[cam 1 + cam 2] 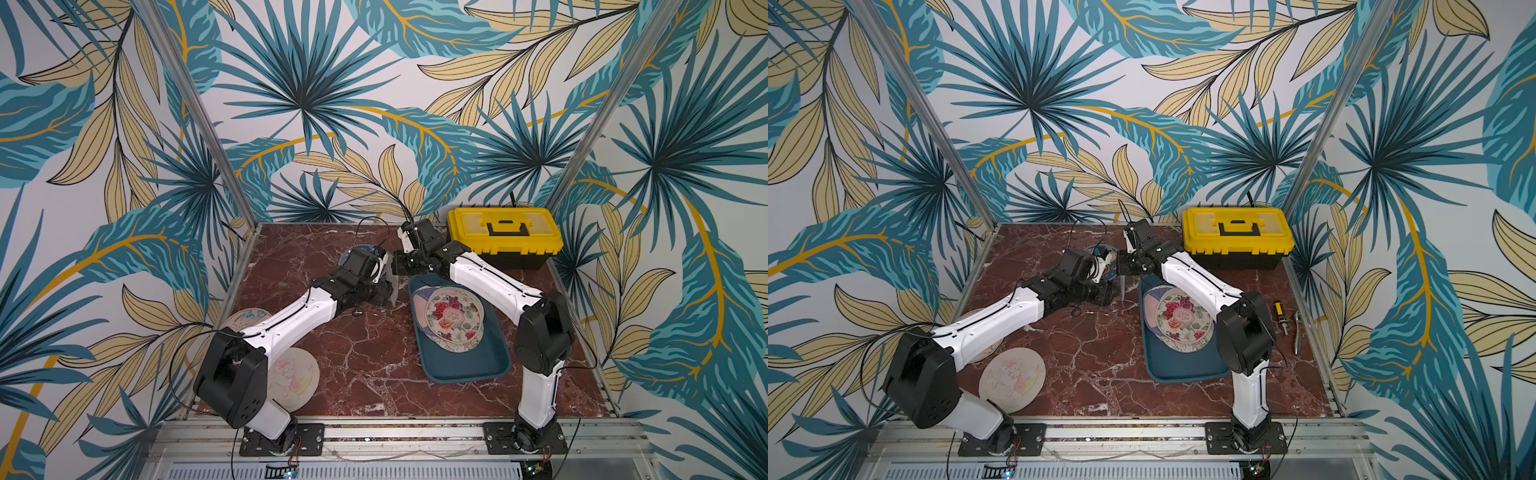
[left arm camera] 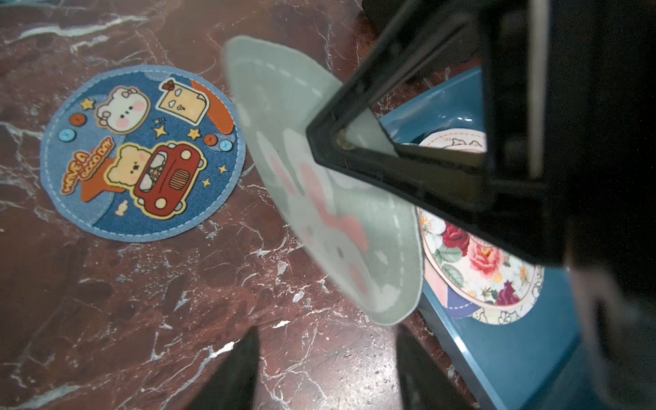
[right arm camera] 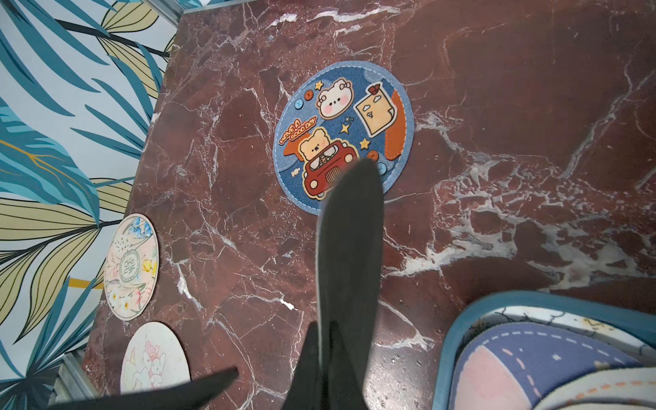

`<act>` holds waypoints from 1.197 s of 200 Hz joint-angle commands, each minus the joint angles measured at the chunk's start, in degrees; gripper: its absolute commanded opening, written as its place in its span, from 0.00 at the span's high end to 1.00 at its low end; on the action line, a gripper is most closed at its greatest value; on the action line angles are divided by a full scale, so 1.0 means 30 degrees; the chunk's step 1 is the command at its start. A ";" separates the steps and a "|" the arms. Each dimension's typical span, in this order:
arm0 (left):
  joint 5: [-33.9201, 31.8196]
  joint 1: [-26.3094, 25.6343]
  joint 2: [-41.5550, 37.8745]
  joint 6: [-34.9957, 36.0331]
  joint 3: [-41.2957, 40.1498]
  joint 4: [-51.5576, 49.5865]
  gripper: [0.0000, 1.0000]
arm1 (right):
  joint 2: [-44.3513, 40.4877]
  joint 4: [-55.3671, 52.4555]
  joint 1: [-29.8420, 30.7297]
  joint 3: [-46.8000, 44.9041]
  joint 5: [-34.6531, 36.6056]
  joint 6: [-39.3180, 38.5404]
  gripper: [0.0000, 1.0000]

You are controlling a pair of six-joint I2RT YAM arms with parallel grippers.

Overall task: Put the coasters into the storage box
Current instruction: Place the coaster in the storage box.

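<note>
The right end effector [image 1: 397, 272] is closed on the rim of a pale green coaster [image 2: 319, 198] and holds it upright in the air, just beside the far end of the storage box [image 1: 465, 370]. The left end effector [image 2: 324, 358] stands wide and holds nothing. The coaster hangs in front of it, apart from its fingers.

I judge that the step in hand is to bring this coaster into the box. To do it well, the left arm should first draw back, so that the disc does not brush its fingers. Then the right arm should carry the coaster over the box and turn it from upright to nearly flat. It should come low over the rose coaster [image 1: 455, 318] on top of the pile there, and only then open. The disc looks soft and a little bent, so a release from high may leave it leaning on the box wall.

The left wrist view shows the printed face with pink figures, and the pinch itself. The right wrist view shows only the dark back side, and in both top views the disc is a thin grey sliver. The right wrist view also shows coasters not yet stored: a blue coaster [image 3: 342, 131] lying flat on the desk [image 3: 497, 106], and a pale flower coaster [image 3: 131, 266] and a cream coaster [image 3: 154, 358] at its edge. A screwdriver [image 1: 1280, 318] appears in a top view only.
</note>
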 commanded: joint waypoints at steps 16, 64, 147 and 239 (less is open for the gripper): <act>-0.1338 -0.0012 -0.0243 -0.0194 -0.0374 0.0427 0.12 | -0.1116 -0.0578 0.0011 -0.0156 0.0847 -0.0712 1.00; -0.1711 0.0244 -0.0673 -0.0500 -0.0829 0.0830 0.07 | -0.2266 -0.1474 0.0005 -0.0224 0.2027 -0.1646 1.00; -0.0131 0.1612 -0.1605 -0.1519 -0.2387 0.2479 0.01 | -0.5467 -0.2971 -0.0257 -0.1649 0.4263 -0.2777 1.00; -0.0196 0.2062 -0.1633 -0.1735 -0.3065 0.3207 0.00 | -0.8318 -0.4067 -0.0405 -0.4694 0.6250 -0.2328 1.00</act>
